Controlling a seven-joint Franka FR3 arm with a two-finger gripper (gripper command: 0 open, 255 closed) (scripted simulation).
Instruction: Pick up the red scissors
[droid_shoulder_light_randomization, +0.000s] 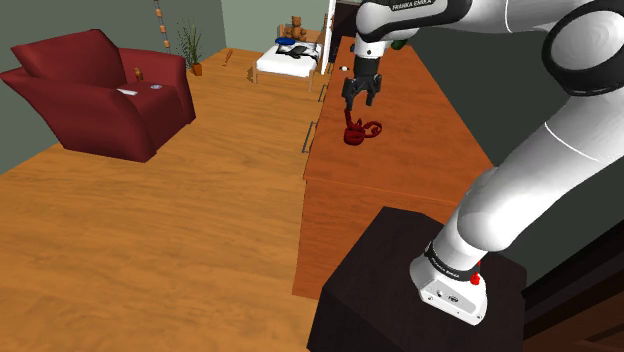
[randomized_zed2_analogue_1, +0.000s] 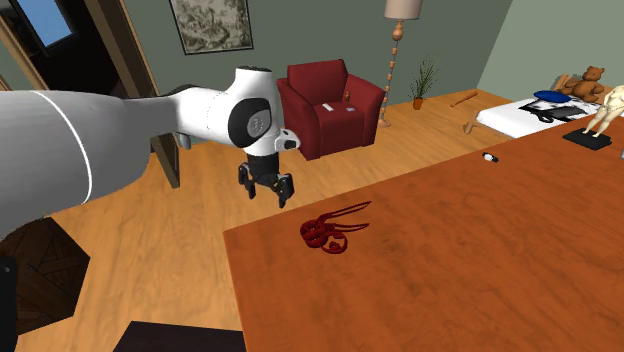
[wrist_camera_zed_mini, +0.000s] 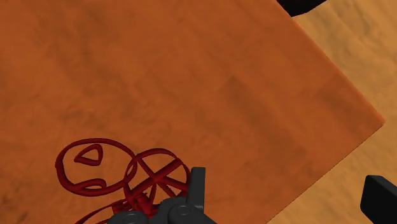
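The dark red scissors (droid_shoulder_light_randomization: 360, 131) lie flat on the brown wooden tabletop (droid_shoulder_light_randomization: 410, 160), close to its edge, handle loops spread. In the second exterior view the scissors (randomized_zed2_analogue_1: 333, 228) sit near the table's corner. My black gripper (droid_shoulder_light_randomization: 360, 98) hovers a little above them, open, holding nothing. Seen from the second exterior view, the gripper (randomized_zed2_analogue_1: 266, 192) hangs to the left of the scissors, over the table's edge. In the wrist view the scissors (wrist_camera_zed_mini: 121, 172) lie beside one finger (wrist_camera_zed_mini: 197, 184), outside the gap, and the gripper (wrist_camera_zed_mini: 289, 188) spans the table's edge (wrist_camera_zed_mini: 356, 108).
A red armchair (droid_shoulder_light_randomization: 100, 90) stands on the wooden floor at the shoulder view's left. A floor lamp (randomized_zed2_analogue_1: 400, 40) and a plant (randomized_zed2_analogue_1: 424, 85) stand behind it. A small dark object (randomized_zed2_analogue_1: 490, 157) and a figurine (randomized_zed2_analogue_1: 605, 110) rest farther along the table. The stand (droid_shoulder_light_randomization: 400, 290) is at lower right.
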